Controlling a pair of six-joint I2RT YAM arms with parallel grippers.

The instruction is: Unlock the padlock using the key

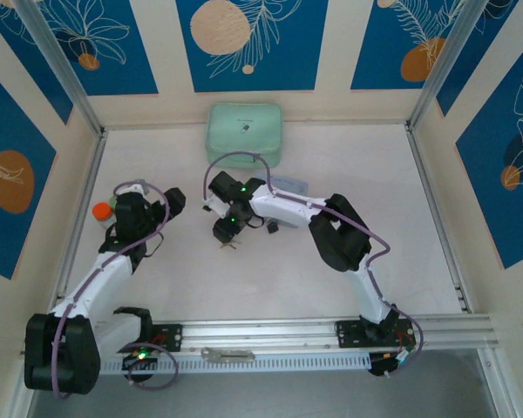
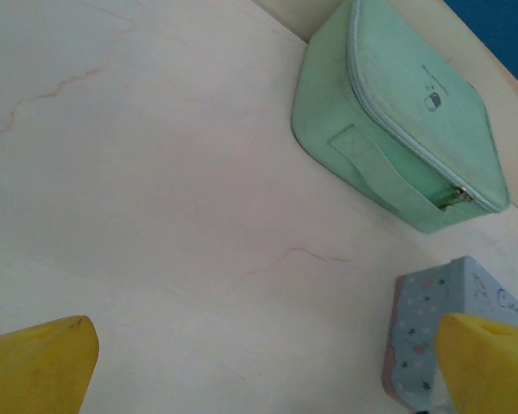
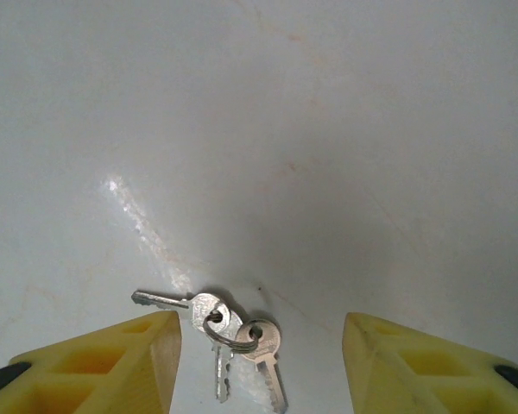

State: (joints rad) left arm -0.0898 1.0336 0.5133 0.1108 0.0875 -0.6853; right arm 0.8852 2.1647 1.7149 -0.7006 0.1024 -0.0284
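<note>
Right pincer (image 3: 261, 326) gapes astride the key (image 3: 210, 307) on bare table (image 3: 259, 129); left pincer (image 2: 265, 326) spread wide.

Blue-patterned walls (image 1: 279, 61), pale table (image 1: 270, 279)

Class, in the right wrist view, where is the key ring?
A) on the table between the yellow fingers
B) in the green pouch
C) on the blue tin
A: the key ring lies on the table, inside the right end effector's open gap.

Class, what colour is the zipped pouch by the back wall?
The pouch is pale mint green; the left wrist view shows it best.
</note>
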